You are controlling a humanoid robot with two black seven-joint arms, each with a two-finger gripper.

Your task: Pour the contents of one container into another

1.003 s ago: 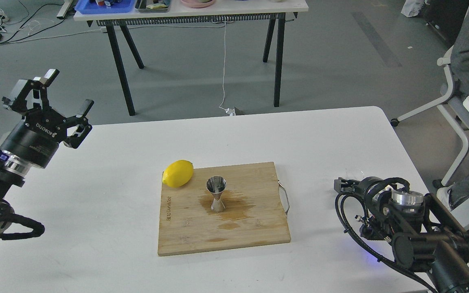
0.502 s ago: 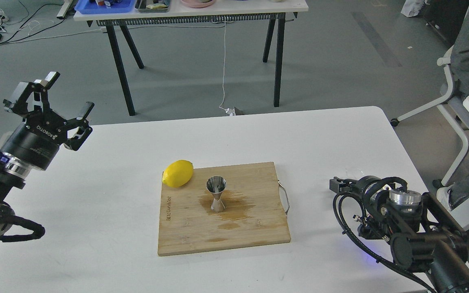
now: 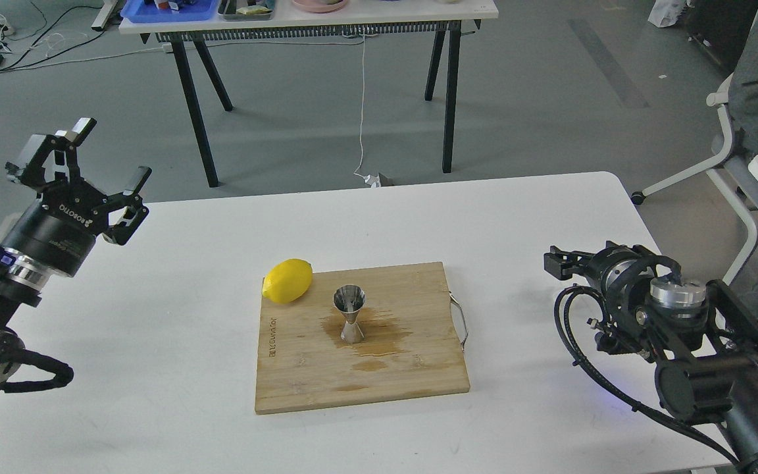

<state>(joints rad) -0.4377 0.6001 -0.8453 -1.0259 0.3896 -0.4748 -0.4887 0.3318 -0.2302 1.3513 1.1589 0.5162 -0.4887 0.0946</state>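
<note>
The right gripper (image 3: 555,258) is sitting low over the right side of the white table (image 3: 175,316), seen dark and nearly end-on, so whether its fingers are apart or together cannot be told; nothing is showing in its grasp. The clear glass cup is not showing anywhere in this view, so where it is standing cannot be said. The left gripper (image 3: 99,158) is hanging above the table's far left corner with its fingers spread wide and nothing between them, well apart from everything on the board. Further out, the jigger (image 3: 350,321) is standing upright near the middle of the wooden cutting board (image 3: 300,375), and a brown wet patch (image 3: 379,337) is lying on the wood around its foot and spreading to its right. A lemon (image 3: 287,280) is resting at the board's far left corner. Judging by the wet wood and both arms standing away from the jigger, the pour is looking finished or close to it, with some liquid spilled; how much is sitting inside the jigger cannot be made out.
</note>
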